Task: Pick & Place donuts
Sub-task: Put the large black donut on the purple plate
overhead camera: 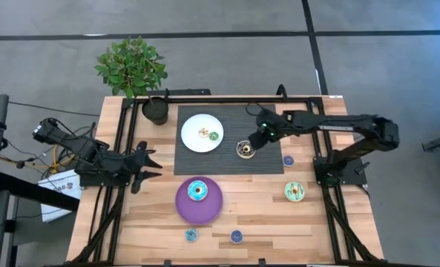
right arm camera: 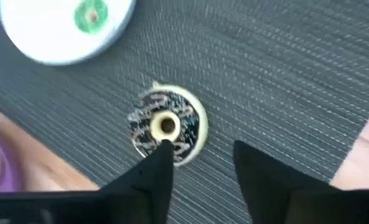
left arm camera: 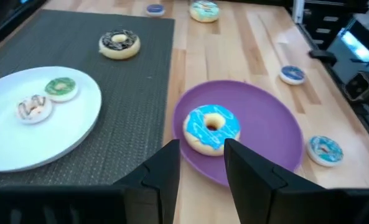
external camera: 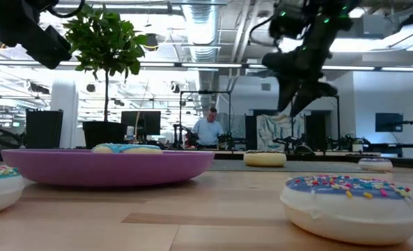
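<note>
A brown-and-cream donut lies flat on the dark mat. My right gripper hangs open above it, pointing steeply down, well clear of the table in the low view. A blue-iced donut lies on the purple plate. A cream mini and a green mini rest on the white plate. A green-iced donut and three minis lie on the wood. My left gripper waits at the table's left edge, its fingers a little apart and nothing between them.
A potted plant stands at the far left corner. Black frame rails run along both sides of the table. Bare wood lies between the purple plate and the green-iced donut.
</note>
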Tool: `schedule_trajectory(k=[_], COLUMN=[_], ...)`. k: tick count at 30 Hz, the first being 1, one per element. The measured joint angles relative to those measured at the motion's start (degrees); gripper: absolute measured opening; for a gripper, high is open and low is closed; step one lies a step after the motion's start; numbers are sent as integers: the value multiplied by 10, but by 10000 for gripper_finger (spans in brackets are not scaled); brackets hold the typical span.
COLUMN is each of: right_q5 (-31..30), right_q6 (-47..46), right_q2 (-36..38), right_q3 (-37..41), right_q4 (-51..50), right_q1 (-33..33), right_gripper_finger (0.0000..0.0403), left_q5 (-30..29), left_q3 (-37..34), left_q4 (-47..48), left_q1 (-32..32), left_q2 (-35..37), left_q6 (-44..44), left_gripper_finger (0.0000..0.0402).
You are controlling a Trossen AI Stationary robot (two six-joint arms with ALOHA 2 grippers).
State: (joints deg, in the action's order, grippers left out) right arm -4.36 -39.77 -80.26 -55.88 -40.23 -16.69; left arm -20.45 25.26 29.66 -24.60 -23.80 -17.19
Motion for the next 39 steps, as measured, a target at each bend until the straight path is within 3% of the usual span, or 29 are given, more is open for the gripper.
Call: schedule_trajectory(k=[6,11,16,33,39], right_q5=[7,17,35,57,55], right_q6=[89,137,179,203,183], right_q2=[-100,-175,-237,-318,-318], right_q3=[-78,-142,-168,-169,-169], right_q4=[-15,-65,-112,-66,-46], right_q1=[2,1,-6,-18,-18], right_gripper_finger=[236,264,265,263,229], left_q5=[-11,-13,-13,-16,-17], left_q3=[0,0,0,0,0], left_q4=[5,4,4,4,4], left_q1=[0,0,0,0,0], left_q2=[-2,-2,-2,-2,-2], left_q6=[-42,-64,-66,-88,-90], left_gripper_finger=[116,116,116,116,116])
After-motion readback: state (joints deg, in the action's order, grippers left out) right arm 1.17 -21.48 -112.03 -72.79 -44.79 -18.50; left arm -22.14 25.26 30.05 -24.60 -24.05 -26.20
